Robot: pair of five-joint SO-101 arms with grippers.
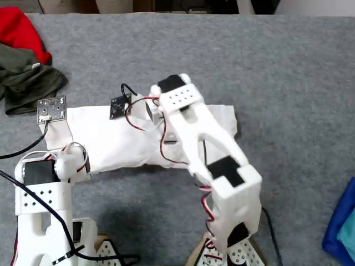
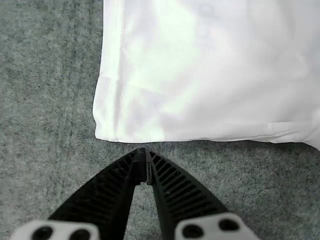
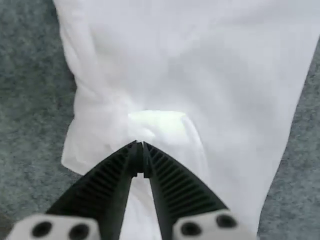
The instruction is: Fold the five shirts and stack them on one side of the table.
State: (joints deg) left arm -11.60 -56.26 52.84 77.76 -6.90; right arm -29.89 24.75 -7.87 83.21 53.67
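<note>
A white shirt (image 1: 111,138) lies spread across the middle of the grey table. My left gripper (image 2: 145,154) is shut with nothing in it. Its tips sit over bare grey cloth, just off the hem of the white shirt (image 2: 210,75) near one corner. My right gripper (image 3: 139,146) is also shut, its tips down over a rumpled fold of the white shirt (image 3: 200,65) near one edge. I cannot tell whether any cloth is pinched there. The right arm (image 1: 199,138) crosses over the shirt's right half and hides part of it. The left arm (image 1: 41,194) stands at the shirt's near left corner.
A red shirt (image 1: 19,30) and a dark green shirt (image 1: 25,80) lie bunched at the far left corner. A blue shirt (image 1: 341,227) lies at the near right edge. The grey table cover (image 1: 277,72) is bare at the back and right.
</note>
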